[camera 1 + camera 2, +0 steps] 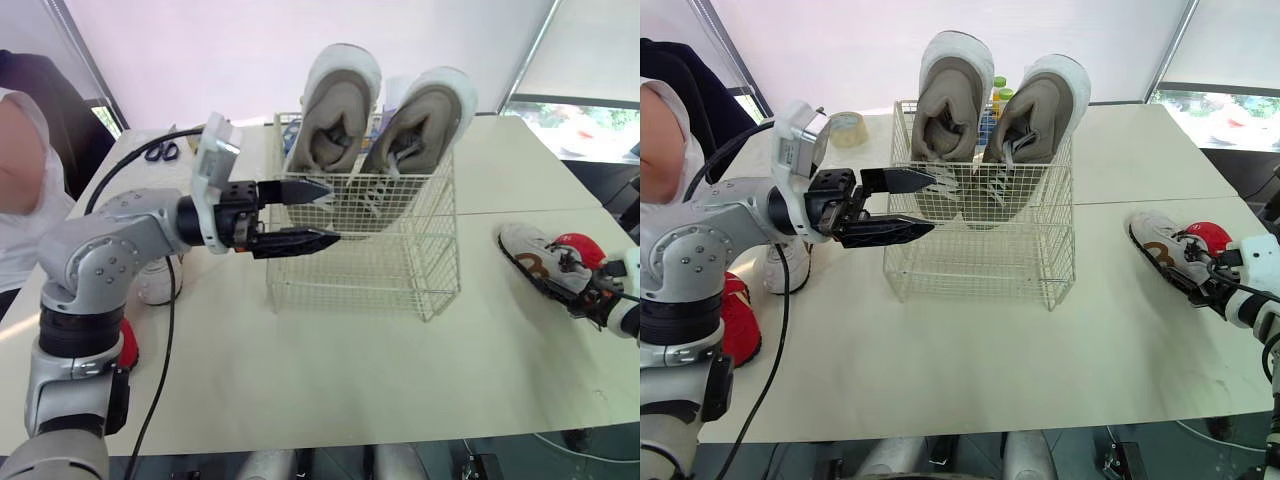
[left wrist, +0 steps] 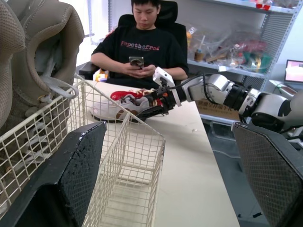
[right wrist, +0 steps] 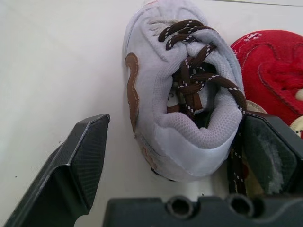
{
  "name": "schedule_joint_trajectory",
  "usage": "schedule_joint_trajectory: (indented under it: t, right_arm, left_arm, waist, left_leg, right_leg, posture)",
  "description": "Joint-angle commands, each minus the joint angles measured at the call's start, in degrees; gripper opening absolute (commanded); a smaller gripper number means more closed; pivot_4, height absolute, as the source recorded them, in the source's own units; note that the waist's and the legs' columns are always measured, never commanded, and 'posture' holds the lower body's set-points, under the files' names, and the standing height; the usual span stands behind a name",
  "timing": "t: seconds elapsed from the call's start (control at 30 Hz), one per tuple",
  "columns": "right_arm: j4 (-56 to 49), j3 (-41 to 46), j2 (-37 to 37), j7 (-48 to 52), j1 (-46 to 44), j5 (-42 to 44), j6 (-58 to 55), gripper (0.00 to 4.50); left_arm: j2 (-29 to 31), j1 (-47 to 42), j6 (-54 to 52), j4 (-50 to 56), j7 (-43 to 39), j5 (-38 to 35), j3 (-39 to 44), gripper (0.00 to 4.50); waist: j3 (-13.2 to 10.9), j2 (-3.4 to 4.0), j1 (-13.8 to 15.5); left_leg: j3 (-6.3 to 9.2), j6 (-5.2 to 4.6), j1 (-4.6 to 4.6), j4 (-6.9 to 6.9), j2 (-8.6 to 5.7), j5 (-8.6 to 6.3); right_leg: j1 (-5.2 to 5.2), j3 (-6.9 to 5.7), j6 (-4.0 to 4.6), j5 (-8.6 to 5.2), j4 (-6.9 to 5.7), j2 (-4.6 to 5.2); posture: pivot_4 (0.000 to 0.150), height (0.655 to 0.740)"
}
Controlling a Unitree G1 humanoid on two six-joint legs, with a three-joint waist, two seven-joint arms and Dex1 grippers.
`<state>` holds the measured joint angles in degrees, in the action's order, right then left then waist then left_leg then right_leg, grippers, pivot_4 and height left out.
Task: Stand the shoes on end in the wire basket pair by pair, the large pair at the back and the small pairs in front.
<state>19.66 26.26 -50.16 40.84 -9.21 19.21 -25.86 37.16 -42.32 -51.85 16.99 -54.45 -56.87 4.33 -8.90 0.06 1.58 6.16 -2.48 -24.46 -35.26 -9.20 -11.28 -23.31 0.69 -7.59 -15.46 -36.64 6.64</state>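
Observation:
A large beige pair stands on end at the back of the white wire basket, whose front half holds nothing. My left gripper is open, its tips at the basket's upper left wall, with nothing between them. On the table at the far right lies a small white shoe with brown laces, and a small red shoe rests against it. My right gripper is open and straddles the white shoe's heel. One finger stands clear of the shoe.
A small white shoe and a red shoe lie near the table's left edge by my left arm. Scissors, a tape roll and bottles are at the back. People sit at the left and beyond the right end.

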Motion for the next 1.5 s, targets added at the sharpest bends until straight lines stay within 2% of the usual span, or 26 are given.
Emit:
schedule_joint_trajectory:
  t: [0.03,0.17,0.23,0.4,0.53,0.67,0.77,0.97,1.2,1.5]
  right_arm:
    - [-2.04,0.65,0.31,-0.59,-1.11,0.68,0.12,2.25]
    - [-6.65,1.67,-0.25,0.12,-0.23,2.11,-0.63,0.39]
    - [-10.06,2.86,-0.90,0.17,0.37,2.84,-1.57,0.01]
    - [-17.82,7.28,-2.92,-2.79,-1.63,4.05,-3.23,0.01]
    - [-23.99,12.75,-3.97,-8.33,-10.86,8.45,-6.75,0.01]
    - [-30.96,13.88,-4.75,-10.56,-18.66,11.95,-6.27,0.01]
    - [-37.13,11.73,-5.00,-10.06,-24.68,14.81,-3.41,0.01]
    - [-46.72,-0.33,-9.57,-1.54,-25.57,11.07,3.71,0.01]
    - [-46.66,-9.91,-9.86,5.41,-24.86,-0.84,22.41,0.01]
    - [-45.02,-15.21,-8.43,9.37,-27.59,-3.42,31.30,0.01]
  left_arm:
    - [-0.16,-0.71,1.30,1.04,0.47,0.16,1.11,4.42]
    - [-0.27,-0.91,1.99,0.53,0.28,1.07,0.65,4.42]
    - [-0.16,-1.06,2.46,-0.09,-0.18,1.53,0.56,4.42]
    - [-0.47,-2.69,3.22,-3.40,-0.07,2.07,1.69,4.42]
    - [-1.42,-5.73,1.66,-7.58,1.11,-0.58,4.09,4.42]
    - [-1.58,-8.68,0.48,-10.68,0.80,-0.86,4.16,4.42]
    - [-1.73,-11.10,-0.46,-13.21,-0.21,-1.09,3.76,4.42]
    - [-1.25,-14.60,-0.89,-17.90,-4.48,1.16,1.62,4.42]
    - [-1.45,-18.95,-1.78,-23.05,-7.10,1.86,1.99,4.42]
    - [-1.19,-21.19,-2.76,-24.96,-7.69,1.93,3.03,4.42]
  waist:
    - [0.00,0.00,-0.16]
    - [-0.02,0.03,-0.73]
    - [-0.02,0.04,-0.80]
    - [-0.08,0.12,-0.80]
    - [-0.19,0.25,-0.89]
    - [-0.22,0.23,-0.84]
    - [-0.32,0.22,-0.88]
    - [-0.41,0.06,-0.92]
    - [-0.58,-0.13,-0.89]
    - [-0.60,-0.13,-1.06]
  left_leg:
    - [0.00,0.00,0.00,0.00,0.00,0.00]
    - [0.01,0.00,0.00,0.01,0.00,0.00]
    - [0.01,0.00,0.00,0.02,0.00,0.00]
    - [0.00,0.00,-0.01,0.03,0.00,0.00]
    - [0.00,0.00,-0.02,0.01,0.00,0.00]
    - [0.03,0.01,-0.02,0.11,0.00,0.01]
    - [0.03,0.01,-0.07,0.15,0.00,0.01]
    - [0.03,0.01,-0.06,0.11,0.00,0.00]
    - [0.02,0.02,-0.06,0.03,-0.02,0.00]
    - [0.02,0.35,-0.06,0.11,0.00,0.21]
  right_leg:
    - [0.00,0.00,0.00,0.00,0.00,0.00]
    - [-0.01,0.00,-0.01,0.01,-0.01,0.00]
    - [-0.02,0.01,-0.03,0.01,-0.01,0.00]
    - [-0.03,0.01,-0.06,0.03,-0.01,0.00]
    - [-0.04,0.03,-0.06,0.03,-0.01,0.00]
    - [-0.10,0.01,-0.16,0.08,-0.02,0.00]
    - [-0.15,0.01,-0.18,0.09,0.00,0.00]
    - [-0.13,0.01,-0.20,0.10,0.02,-0.01]
    - [-0.17,0.00,-0.21,0.11,0.02,-0.01]
    - [-0.20,0.03,-0.21,0.11,-0.06,-0.04]
  posture:
    - [0.150,0.7400]
    - [0.150,0.7400]
    - [0.150,0.7400]
    - [0.150,0.7400]
    - [0.150,0.7400]
    - [0.150,0.7400]
    - [0.150,0.7400]
    - [0.150,0.7400]
    - [0.150,0.7400]
    - [0.150,0.7400]
